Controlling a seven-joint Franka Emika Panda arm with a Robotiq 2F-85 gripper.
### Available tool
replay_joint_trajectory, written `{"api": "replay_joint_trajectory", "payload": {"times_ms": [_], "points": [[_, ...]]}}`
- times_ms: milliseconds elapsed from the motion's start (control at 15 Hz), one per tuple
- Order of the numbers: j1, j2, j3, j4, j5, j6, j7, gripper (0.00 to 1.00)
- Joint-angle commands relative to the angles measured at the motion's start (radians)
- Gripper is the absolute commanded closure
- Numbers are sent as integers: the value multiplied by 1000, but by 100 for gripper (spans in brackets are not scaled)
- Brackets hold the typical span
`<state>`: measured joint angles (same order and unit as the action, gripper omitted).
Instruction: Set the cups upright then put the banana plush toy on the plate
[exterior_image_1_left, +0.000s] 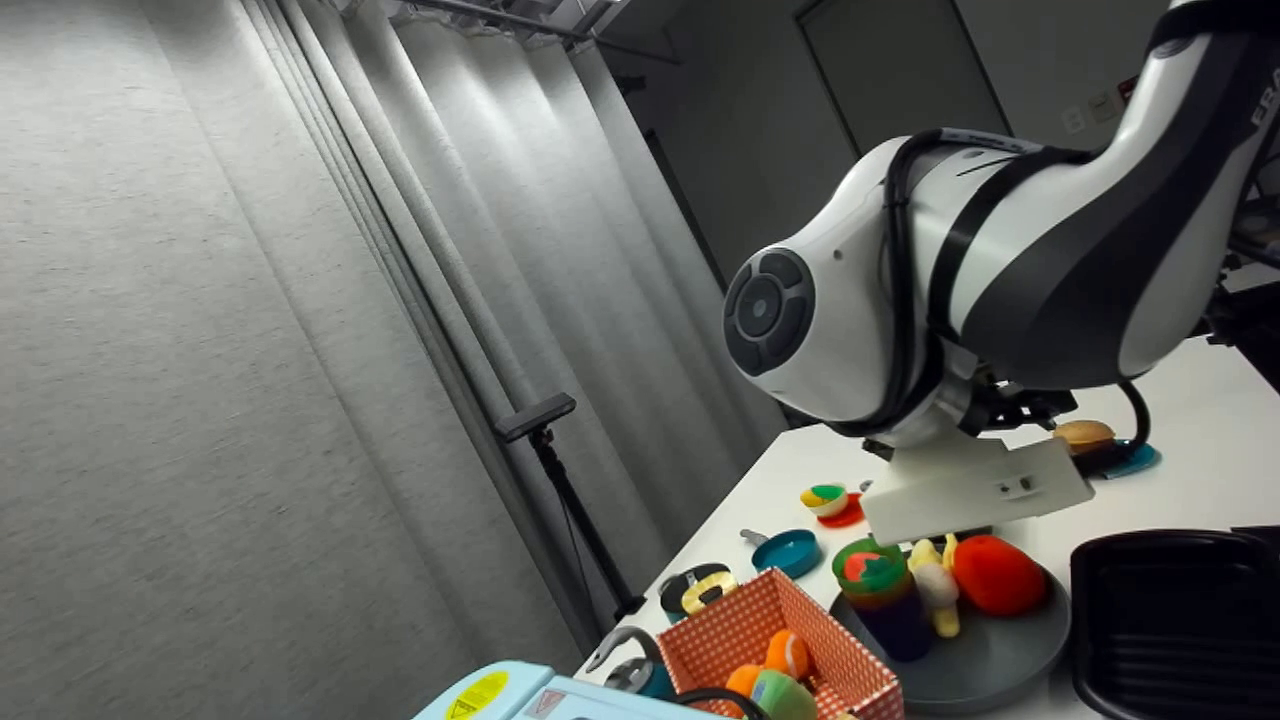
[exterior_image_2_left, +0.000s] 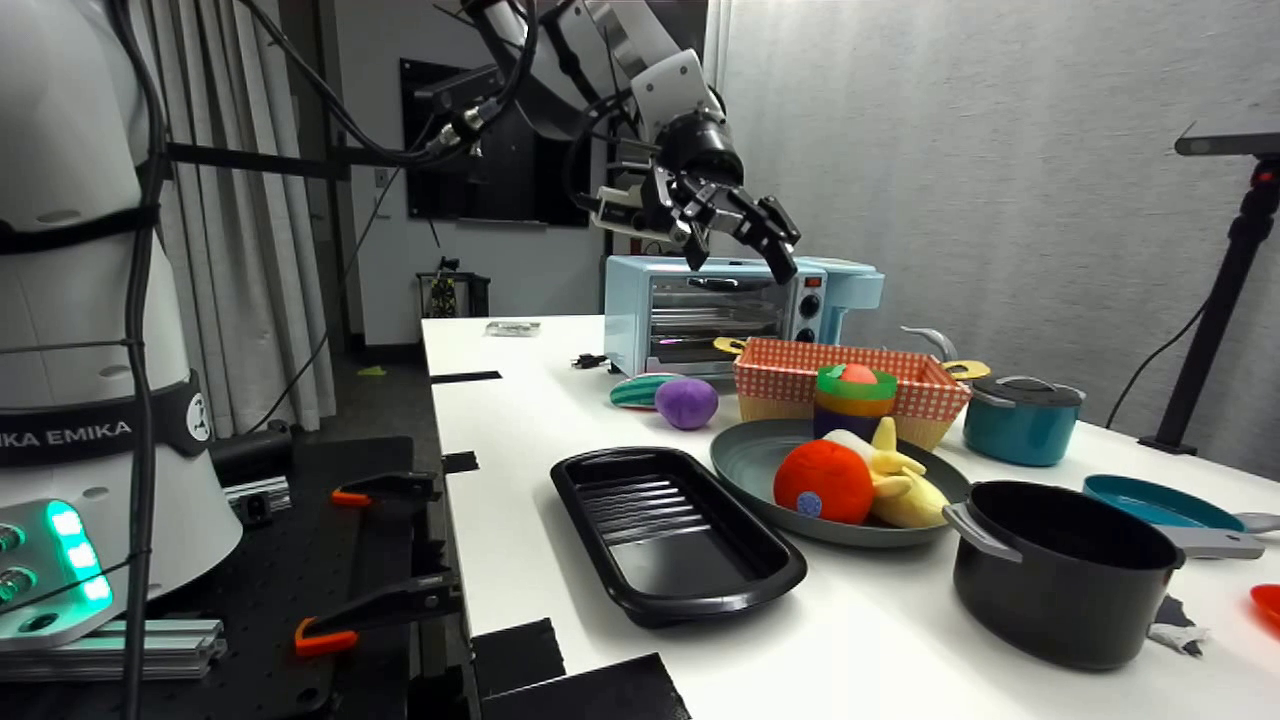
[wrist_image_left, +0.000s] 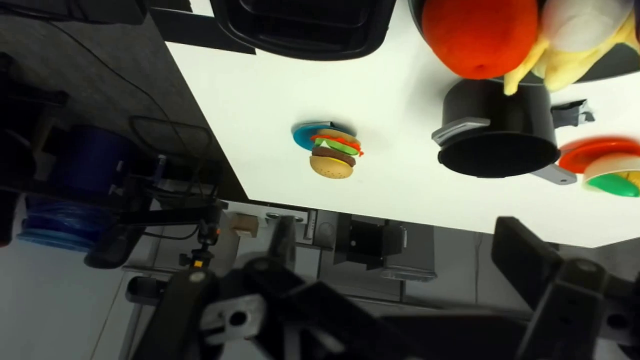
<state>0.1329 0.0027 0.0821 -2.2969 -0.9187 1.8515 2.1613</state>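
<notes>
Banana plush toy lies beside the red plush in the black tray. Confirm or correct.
Wrong container: the banana plush toy lies beside the red plush, but in the round gray dish, not the black tray. Both exterior views show it.

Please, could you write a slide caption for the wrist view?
Upside-down view past the open claw: white table with toy burger, black pot, and red plush beside banana plush.

Glossy tray (exterior_image_2_left: 665, 565), plush banana (exterior_image_2_left: 912, 505), cloth curtain (exterior_image_1_left: 150, 300)

The hand (exterior_image_2_left: 738, 258) hangs, fingers (exterior_image_2_left: 780, 264) apart, the banana plush toy (exterior_image_2_left: 912, 498) on a grey dish (exterior_image_2_left: 748, 458).
</notes>
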Motion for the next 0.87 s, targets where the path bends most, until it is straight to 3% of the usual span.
{"api": "replay_joint_trajectory", "payload": {"times_ms": [0,800], "points": [[-1,20,18,27,-13,-68,80,0],[-6,13,21,7,-21,-38,34,0]]}}
